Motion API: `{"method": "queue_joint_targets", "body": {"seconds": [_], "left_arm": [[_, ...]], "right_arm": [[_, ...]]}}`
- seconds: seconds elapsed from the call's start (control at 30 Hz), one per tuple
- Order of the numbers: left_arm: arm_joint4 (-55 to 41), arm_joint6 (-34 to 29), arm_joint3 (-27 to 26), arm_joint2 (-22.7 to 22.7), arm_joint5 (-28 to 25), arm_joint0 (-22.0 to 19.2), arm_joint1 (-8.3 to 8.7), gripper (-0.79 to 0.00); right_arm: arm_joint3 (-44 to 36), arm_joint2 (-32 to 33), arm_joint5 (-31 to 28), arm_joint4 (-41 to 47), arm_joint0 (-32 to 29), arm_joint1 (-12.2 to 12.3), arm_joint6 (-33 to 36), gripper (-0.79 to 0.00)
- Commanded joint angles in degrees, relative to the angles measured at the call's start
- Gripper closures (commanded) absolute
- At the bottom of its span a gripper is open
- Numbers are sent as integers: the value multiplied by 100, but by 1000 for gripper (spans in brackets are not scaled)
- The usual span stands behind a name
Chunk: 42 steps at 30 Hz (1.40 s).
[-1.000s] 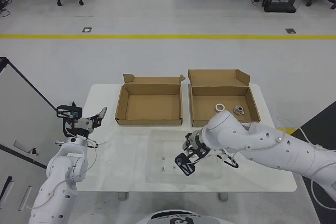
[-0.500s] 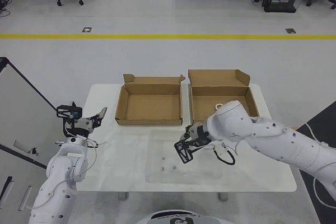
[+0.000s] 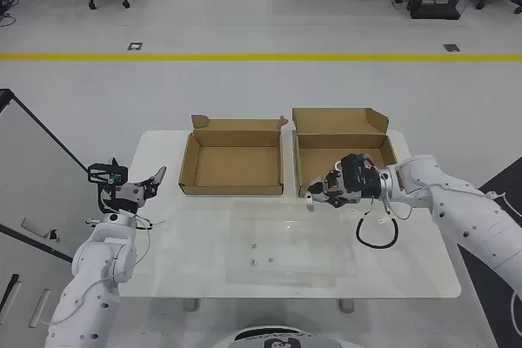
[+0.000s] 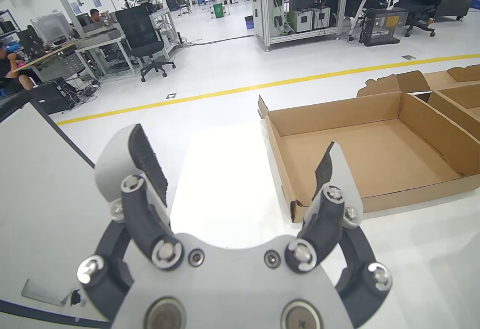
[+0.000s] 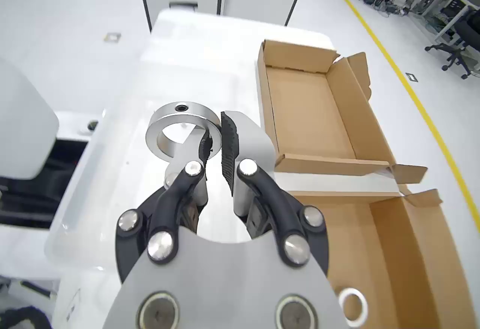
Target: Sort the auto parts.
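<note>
White counter [image 3: 200, 235] below, the right claw [image 5: 215, 143] (clenched on a smooth, shiny metal ring [image 5: 195, 113]) has swung from mid-counter to the front wall of the right cardboard box [image 3: 322, 161], while the left claw [image 4: 234, 143] hangs released.

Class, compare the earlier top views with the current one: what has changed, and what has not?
The right gripper, shut on a metal ring, moved from the middle of the table to the near left corner of the right box. The left gripper stayed open at the table's left edge; the left box and the right box kept their places.
</note>
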Motion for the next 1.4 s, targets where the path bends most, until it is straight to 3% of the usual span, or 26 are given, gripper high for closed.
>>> {"method": "queue_joint_targets", "body": {"seconds": [0.0, 0.27, 0.4, 0.83, 1.03, 1.37], "left_arm": [[0, 0, 0, 0, 0, 0, 0, -785], [0, 0, 0, 0, 0, 0, 0, -785], [0, 0, 0, 0, 0, 0, 0, -785], [0, 0, 0, 0, 0, 0, 0, -785], [0, 0, 0, 0, 0, 0, 0, -785], [0, 0, 0, 0, 0, 0, 0, -785]], "right_arm": [[42, -162, 1, 182, -4, -38, -560, 0], [-185, -1028, 1, -5, 394, -118, -2910, 0], [-636, -1305, 1, 384, 624, -124, -2911, 0], [-644, -1303, 15, 409, 607, -126, -2898, 0], [-802, -1306, 1, 1763, 425, -136, -2863, 0], [-1826, -1695, 1, 3852, 816, -87, -1983, 0]]}}
